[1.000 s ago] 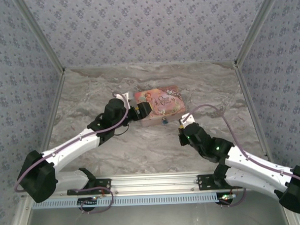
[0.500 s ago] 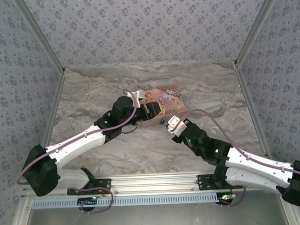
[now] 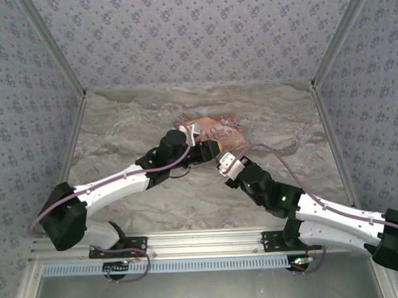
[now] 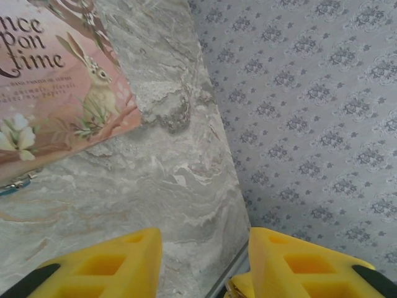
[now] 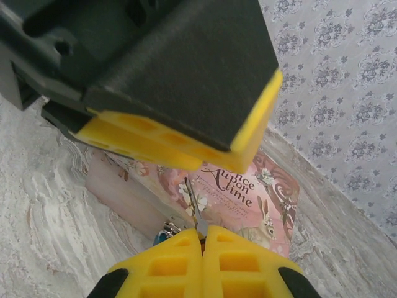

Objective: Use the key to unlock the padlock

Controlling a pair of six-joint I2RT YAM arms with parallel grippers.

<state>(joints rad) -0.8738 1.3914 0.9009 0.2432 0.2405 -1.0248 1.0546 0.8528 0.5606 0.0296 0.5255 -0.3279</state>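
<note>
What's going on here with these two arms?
Two robot arms are working on a small padlock that hangs from the latch on the near side of a pink tin. The right gripper is shut on the key, whose tip points past the padlock and does not look inserted yet. The left gripper hovers close by over the tin's edge, jaws apart, holding nothing.

Lab booth (wallpapered walls (image 3: 195,38), marble table (image 3: 120,125))
</note>
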